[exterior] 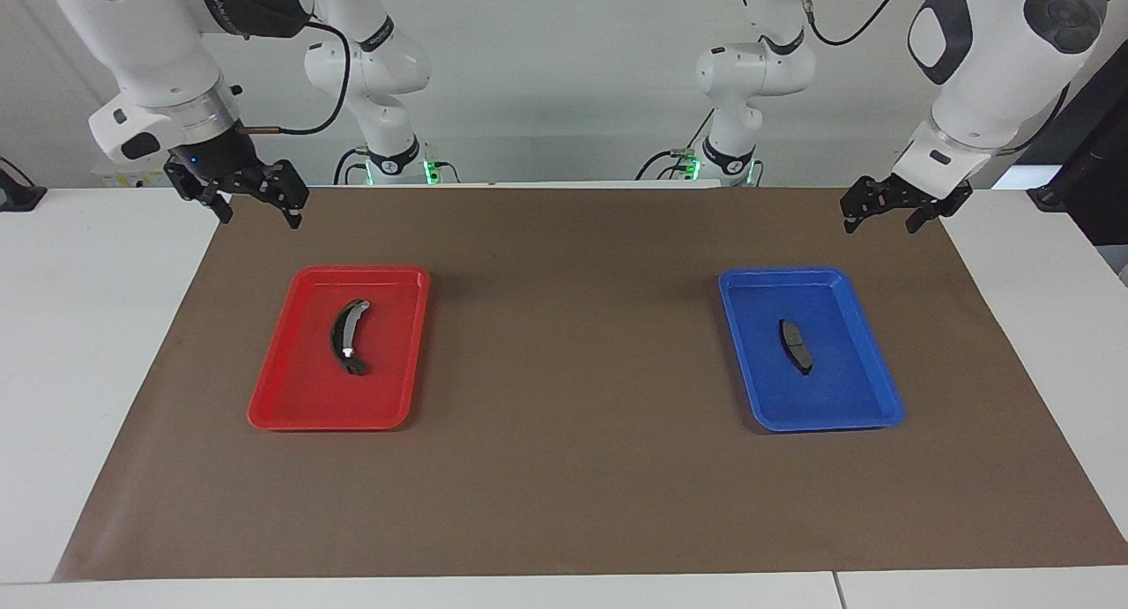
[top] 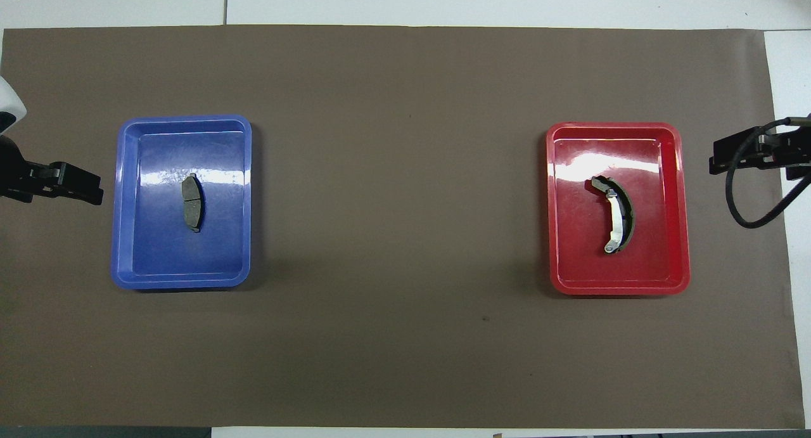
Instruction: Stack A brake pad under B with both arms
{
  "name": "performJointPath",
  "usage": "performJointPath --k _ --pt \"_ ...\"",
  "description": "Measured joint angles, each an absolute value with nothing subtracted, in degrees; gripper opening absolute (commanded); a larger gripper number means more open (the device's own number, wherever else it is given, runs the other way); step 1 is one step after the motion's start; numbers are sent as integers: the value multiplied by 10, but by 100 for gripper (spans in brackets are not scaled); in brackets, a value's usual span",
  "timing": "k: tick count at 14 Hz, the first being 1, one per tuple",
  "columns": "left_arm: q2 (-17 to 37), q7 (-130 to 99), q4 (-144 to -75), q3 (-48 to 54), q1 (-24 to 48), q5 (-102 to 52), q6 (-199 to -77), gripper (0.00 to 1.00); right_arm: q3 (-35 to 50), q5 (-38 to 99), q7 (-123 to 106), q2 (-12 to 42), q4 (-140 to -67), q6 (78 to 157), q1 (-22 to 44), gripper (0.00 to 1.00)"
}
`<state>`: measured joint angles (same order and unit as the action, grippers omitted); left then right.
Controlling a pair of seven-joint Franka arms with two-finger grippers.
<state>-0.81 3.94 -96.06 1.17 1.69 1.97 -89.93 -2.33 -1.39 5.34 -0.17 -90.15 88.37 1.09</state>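
The brake pad (exterior: 795, 345), small, flat and dark grey, lies in the blue tray (exterior: 811, 422) toward the left arm's end; it also shows in the overhead view (top: 192, 202). B, the crescent brake shoe (exterior: 349, 336) with black lining and a silvery rib, lies in the red tray (exterior: 326, 419) toward the right arm's end; it also shows in the overhead view (top: 616, 221). My left gripper (exterior: 881, 221) hangs open and empty over the mat's edge, apart from the blue tray. My right gripper (exterior: 257, 214) hangs open and empty over the mat's edge, apart from the red tray.
A brown mat (exterior: 564, 345) covers the white table (exterior: 97, 345). The blue tray (top: 184, 279) and the red tray (top: 618, 287) stand far apart on it, with bare mat between them. A black cable (top: 738, 203) loops by the right gripper (top: 719, 162).
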Motion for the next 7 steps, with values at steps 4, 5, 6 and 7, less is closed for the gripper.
performJointPath --k 4,5,6,7 --pt "-9 39 -1005 16 21 19 -986 97 -23 -14 53 -2 -902 884 11 100" --pt "-8 39 -1023 17 23 19 -1014 97 -23 -14 53 -2 -903 884 11 100" --pt "-6 39 -1044 17 25 19 -1045 97 -23 -14 53 -2 -903 884 11 100" --pt "-2 39 -1070 17 27 19 -1080 97 -23 -14 53 -2 -903 884 11 100"
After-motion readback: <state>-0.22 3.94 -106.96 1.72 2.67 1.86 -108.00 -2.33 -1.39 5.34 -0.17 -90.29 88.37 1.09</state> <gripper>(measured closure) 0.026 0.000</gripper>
